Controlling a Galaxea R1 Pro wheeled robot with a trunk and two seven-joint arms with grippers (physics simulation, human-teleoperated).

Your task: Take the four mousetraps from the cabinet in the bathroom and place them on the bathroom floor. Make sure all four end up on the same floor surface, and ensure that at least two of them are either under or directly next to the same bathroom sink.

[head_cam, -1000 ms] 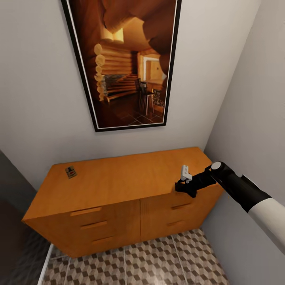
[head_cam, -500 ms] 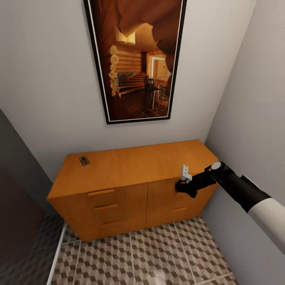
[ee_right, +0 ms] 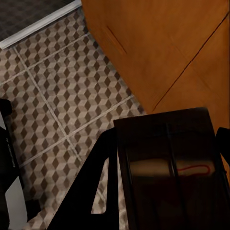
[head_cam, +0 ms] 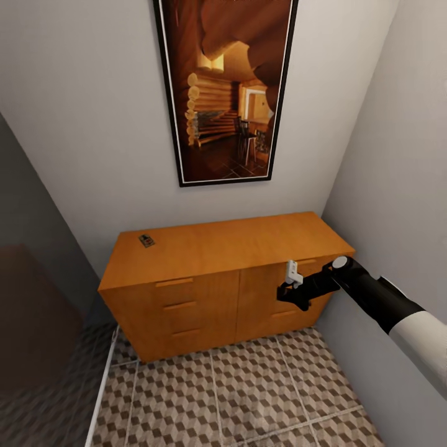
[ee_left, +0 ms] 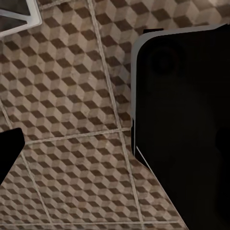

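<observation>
Right arm out front, wrist bent left.
The right arm (head_cam: pixel 397 310) reaches in from the lower right, white forearm into black wrist, with the right gripper (head_cam: pixel 292 292) clamped on a mousetrap (ee_right: pixel 167 167) seen close in the right wrist view.

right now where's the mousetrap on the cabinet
Head view: the mousetrap lies flat on the cabinet top, near its back left corner, below the painting.
</observation>
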